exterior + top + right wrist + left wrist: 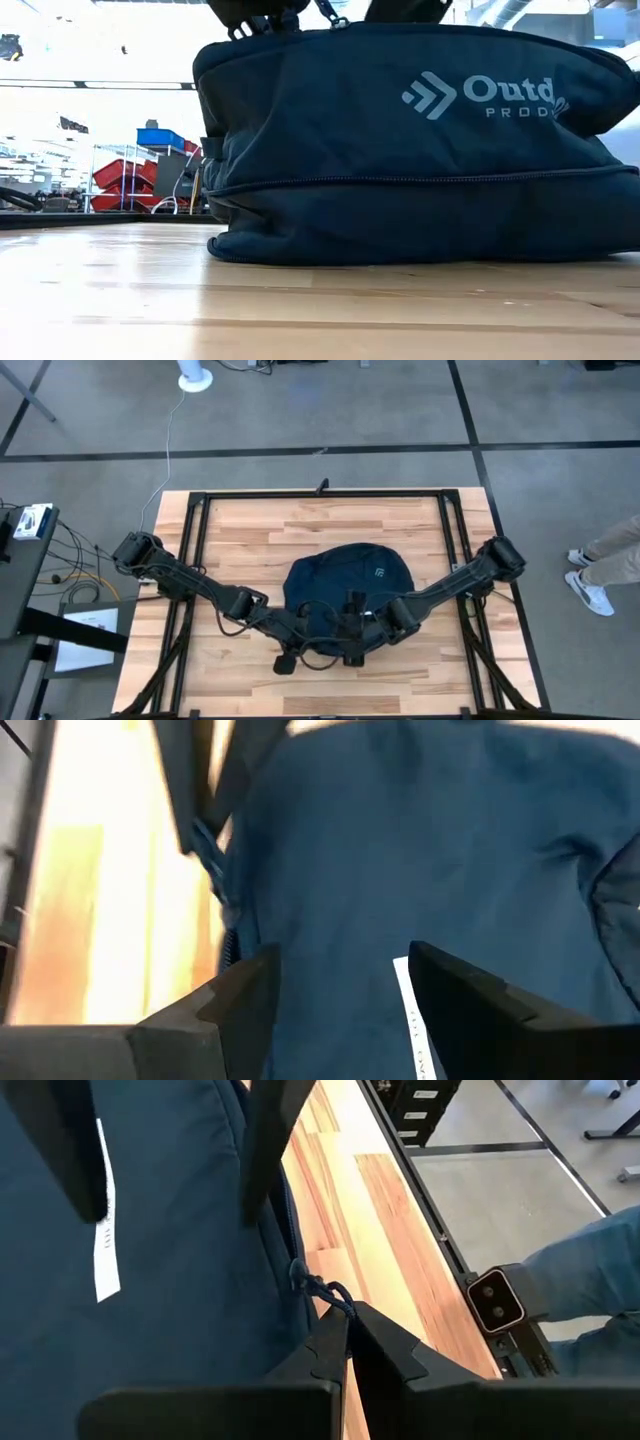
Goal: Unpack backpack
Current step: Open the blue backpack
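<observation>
The dark navy backpack lies on its side in the middle of the wooden table, its logo facing the low camera. My left gripper is at the bag's near edge, shut on a zipper pull cord. My right gripper is open just to the right of it, over the bag's fabric. Its fingers stand on either side of a short white stripe. In the high view both grippers meet over the bag's near part, around. My left gripper pinches the dark zipper pull cord between its two fingertips, at the cord's free end. The fingers come roughly level from the table's left. The cord runs back to the slider on the bag's zipper; the bag rests on the table. My right gripper stands close over the fabric; whether it touches cannot be told.
Black frame rails run along the table's sides. A person's legs in grey-beige trousers and shoes are beyond the table's right edge. Bare wood lies left of and behind the bag.
</observation>
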